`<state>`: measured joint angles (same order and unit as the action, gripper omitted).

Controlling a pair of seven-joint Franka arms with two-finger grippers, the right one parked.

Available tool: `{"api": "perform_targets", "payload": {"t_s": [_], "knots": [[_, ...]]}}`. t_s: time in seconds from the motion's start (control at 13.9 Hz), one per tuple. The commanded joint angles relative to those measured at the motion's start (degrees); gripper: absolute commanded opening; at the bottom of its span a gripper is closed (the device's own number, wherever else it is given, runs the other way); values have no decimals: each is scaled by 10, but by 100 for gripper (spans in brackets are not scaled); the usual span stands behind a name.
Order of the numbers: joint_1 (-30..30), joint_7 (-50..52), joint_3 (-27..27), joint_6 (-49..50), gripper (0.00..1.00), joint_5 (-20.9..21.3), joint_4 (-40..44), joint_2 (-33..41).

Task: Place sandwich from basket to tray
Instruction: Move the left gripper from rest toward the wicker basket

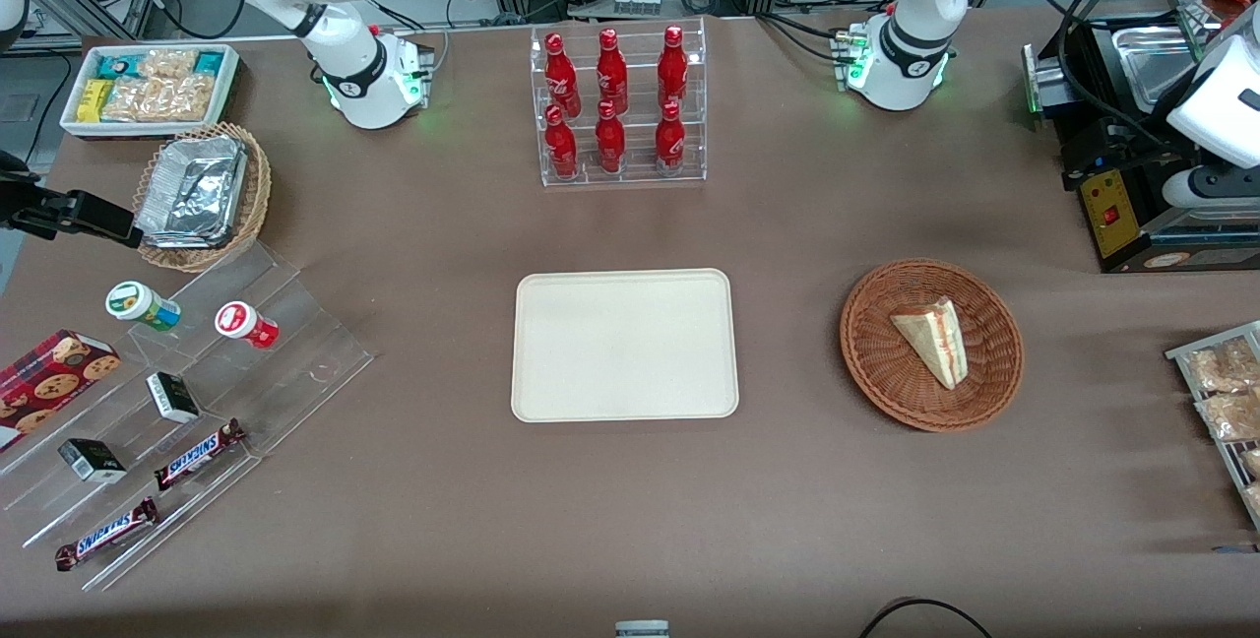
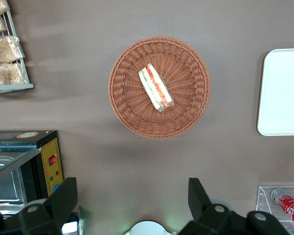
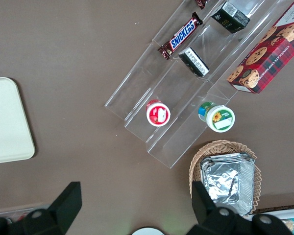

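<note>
The sandwich [image 1: 930,338] [image 2: 156,88], a pale wedge with red and green layers, lies in the round reddish-brown wicker basket [image 1: 876,382] [image 2: 127,112] toward the working arm's end of the table. The cream tray [image 1: 624,345] [image 2: 284,93] lies bare at the table's middle, beside the basket. My gripper [image 2: 131,182] hangs high over the bare tablecloth between the basket and its arm's base. It is open, with nothing between its black fingers [image 2: 64,196], and well apart from the sandwich.
A clear rack of red bottles [image 1: 618,106] stands farther from the front camera than the tray. A black machine with a yellow panel [image 1: 1122,185] and a wire rack of snack packets [image 1: 1226,392] flank the basket. Acrylic steps with snacks [image 1: 167,402] lie toward the parked arm's end.
</note>
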<state>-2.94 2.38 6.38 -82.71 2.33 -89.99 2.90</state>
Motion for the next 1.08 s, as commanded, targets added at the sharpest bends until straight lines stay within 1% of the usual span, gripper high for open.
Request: {"api": "perform_targets", "payload": {"t_s": [0.0,0.14,0.22,0.36,0.5,0.65,1.01], "knots": [[0,-2,0,12,100,4,-2,7],[0,3,0,-2,100,0,-31,3],[-1,3,-4,-30,100,-8,-66,4],[-1,16,-5,-121,100,-13,-142,7],[-1,80,-4,-210,100,-11,-198,4],[1,173,0,-286,100,-9,-246,-4],[7,248,4,-401,100,-5,-329,-27]]}}
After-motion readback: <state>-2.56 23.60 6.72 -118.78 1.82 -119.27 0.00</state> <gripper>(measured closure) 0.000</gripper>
